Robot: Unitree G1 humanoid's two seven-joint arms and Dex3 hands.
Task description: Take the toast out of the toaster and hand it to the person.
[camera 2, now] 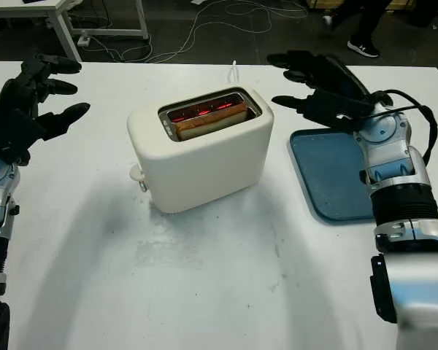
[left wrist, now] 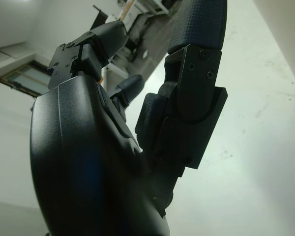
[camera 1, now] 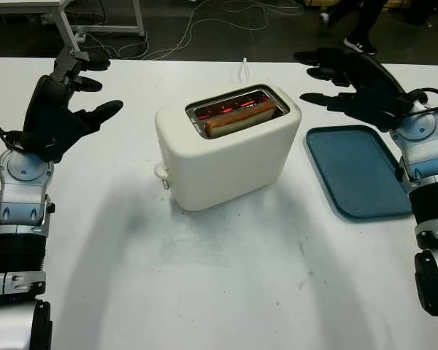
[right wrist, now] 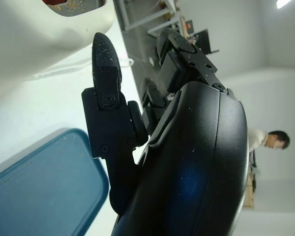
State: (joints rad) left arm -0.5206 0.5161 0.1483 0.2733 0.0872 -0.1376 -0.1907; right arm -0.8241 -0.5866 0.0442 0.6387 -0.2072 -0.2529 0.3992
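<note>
Browned toast slice sitting in glossy cream plastic toaster mid-desk; left hand and right hand hovering wide, holding nothing.

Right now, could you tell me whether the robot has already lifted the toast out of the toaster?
No, the toast sits in the slot of the toaster, and both hands are open, away from it.

You will find no readable text, label, brand, number or sign on the toaster, the tray, the table or either hand.
</note>
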